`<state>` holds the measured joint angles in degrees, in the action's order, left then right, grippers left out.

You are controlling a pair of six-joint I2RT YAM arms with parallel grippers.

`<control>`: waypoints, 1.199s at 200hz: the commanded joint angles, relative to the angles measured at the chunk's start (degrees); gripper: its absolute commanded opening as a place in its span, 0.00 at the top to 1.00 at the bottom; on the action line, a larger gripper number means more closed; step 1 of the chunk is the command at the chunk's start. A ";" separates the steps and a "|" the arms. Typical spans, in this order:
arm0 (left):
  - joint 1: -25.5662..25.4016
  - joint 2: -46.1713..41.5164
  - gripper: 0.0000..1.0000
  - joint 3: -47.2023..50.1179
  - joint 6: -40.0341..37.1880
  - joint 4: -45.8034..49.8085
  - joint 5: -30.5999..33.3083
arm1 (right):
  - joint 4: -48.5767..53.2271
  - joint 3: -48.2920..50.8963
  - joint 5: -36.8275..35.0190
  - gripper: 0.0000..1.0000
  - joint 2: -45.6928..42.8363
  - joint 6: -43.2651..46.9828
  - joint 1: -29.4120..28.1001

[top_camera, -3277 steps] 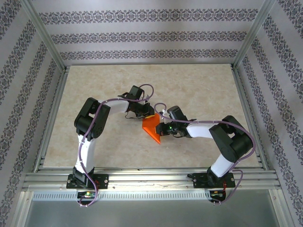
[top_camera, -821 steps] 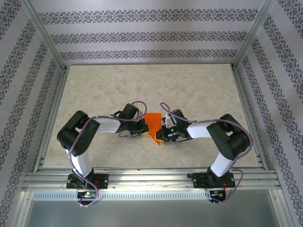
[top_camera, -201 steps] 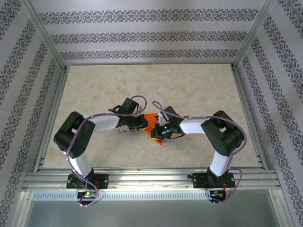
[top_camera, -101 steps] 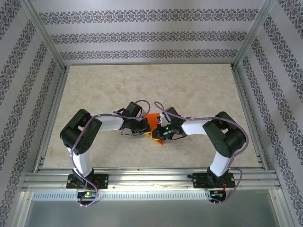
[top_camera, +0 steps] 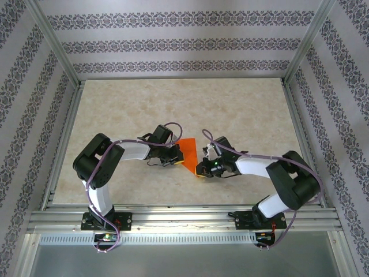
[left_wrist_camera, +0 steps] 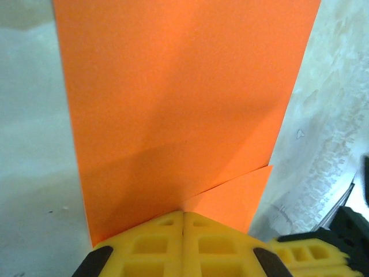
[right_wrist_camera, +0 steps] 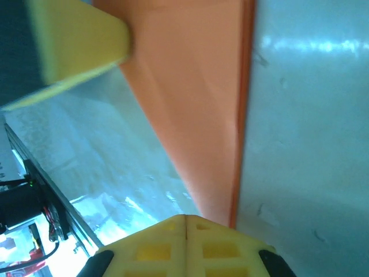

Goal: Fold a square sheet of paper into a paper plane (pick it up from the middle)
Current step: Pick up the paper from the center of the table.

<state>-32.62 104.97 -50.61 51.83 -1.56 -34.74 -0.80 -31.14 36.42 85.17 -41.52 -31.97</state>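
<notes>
Orange folded paper sheet, mid-crease I reckon: left gripper and right gripper, both pinched together, press it flat. Next, slide along the fold.

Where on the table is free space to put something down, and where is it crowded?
Free: the far half of the table, from the back wall down to the orange paper; also the strip by the left rail. Crowded: the near middle, where the left gripper and right gripper meet at that paper.
</notes>
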 commanded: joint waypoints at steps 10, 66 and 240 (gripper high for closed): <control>-0.68 -0.40 0.96 3.64 2.77 1.68 5.27 | 3.43 -1.98 -9.61 0.91 -10.58 4.61 0.23; -1.24 -5.14 0.91 5.32 3.62 0.05 8.72 | 0.64 4.23 -31.09 0.51 -30.52 12.11 3.49; 4.65 -16.53 0.57 13.65 2.90 -5.64 8.17 | -0.92 -8.10 -10.64 0.66 2.24 3.73 -0.99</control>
<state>-29.28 89.86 -38.20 54.30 -4.19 -25.30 -2.66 -36.69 23.75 84.31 -36.07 -32.77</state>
